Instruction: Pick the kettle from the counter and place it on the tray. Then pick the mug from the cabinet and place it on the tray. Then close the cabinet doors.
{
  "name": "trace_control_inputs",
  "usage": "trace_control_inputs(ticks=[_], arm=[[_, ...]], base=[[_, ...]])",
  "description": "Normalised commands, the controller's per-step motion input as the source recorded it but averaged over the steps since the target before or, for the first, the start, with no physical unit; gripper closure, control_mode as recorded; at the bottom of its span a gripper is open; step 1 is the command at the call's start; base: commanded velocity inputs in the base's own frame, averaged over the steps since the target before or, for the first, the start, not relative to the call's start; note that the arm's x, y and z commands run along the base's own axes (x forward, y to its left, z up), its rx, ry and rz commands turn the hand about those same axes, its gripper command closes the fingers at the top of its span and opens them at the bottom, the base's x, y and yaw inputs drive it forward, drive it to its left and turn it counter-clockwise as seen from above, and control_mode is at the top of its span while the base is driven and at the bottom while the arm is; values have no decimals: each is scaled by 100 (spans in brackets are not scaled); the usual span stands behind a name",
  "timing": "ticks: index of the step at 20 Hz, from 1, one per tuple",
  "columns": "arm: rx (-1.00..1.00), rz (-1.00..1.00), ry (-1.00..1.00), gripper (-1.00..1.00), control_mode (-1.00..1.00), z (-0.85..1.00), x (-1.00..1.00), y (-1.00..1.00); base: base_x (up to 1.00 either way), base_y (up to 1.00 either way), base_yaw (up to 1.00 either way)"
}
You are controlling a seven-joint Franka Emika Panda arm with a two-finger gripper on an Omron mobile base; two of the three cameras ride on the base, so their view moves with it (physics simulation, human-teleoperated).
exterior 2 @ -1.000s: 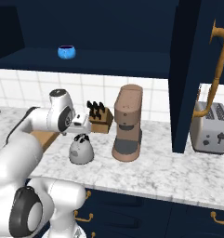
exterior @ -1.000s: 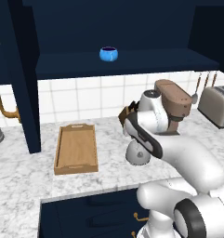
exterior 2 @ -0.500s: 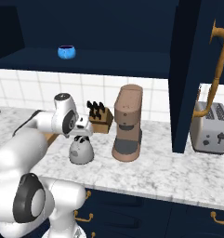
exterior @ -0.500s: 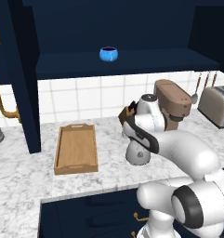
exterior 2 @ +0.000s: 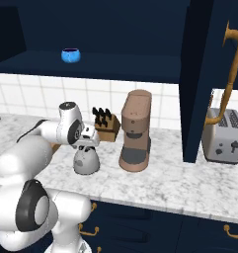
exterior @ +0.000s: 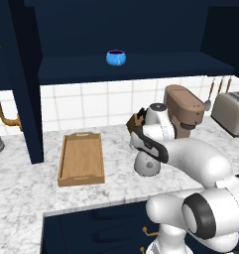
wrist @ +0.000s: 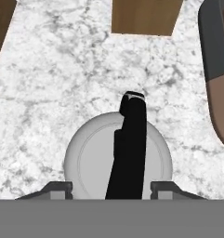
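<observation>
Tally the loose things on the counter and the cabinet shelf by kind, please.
Kettle: 1
Tray: 1
Mug: 1
Coffee machine: 1
Knife block: 1
Toaster: 1
Canister: 1
Total: 7

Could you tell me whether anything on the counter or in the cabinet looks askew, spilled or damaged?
Nothing stands out. The kettle sits upright on the counter under the pincer, the tray lies flat, and the mug stands upright on the cabinet shelf.
</observation>
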Motion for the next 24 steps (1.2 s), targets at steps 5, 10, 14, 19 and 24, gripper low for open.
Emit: trace_control_inputs(ticks=[5, 10, 14, 19, 24], arm=[[0, 0, 0, 100, -100, 0, 0, 4], [1, 3, -7, 100, -100, 18, -4, 20], [0, 7, -22, 100, -100, 55, -29, 38], [0, 2, -19, 100, -100, 20, -11, 58], [1, 0, -8, 100, -100, 38, 11, 81]], base=[[0, 0, 0], [0, 0, 0], [0, 0, 0], [0, 0, 0], [0, 0, 0]])
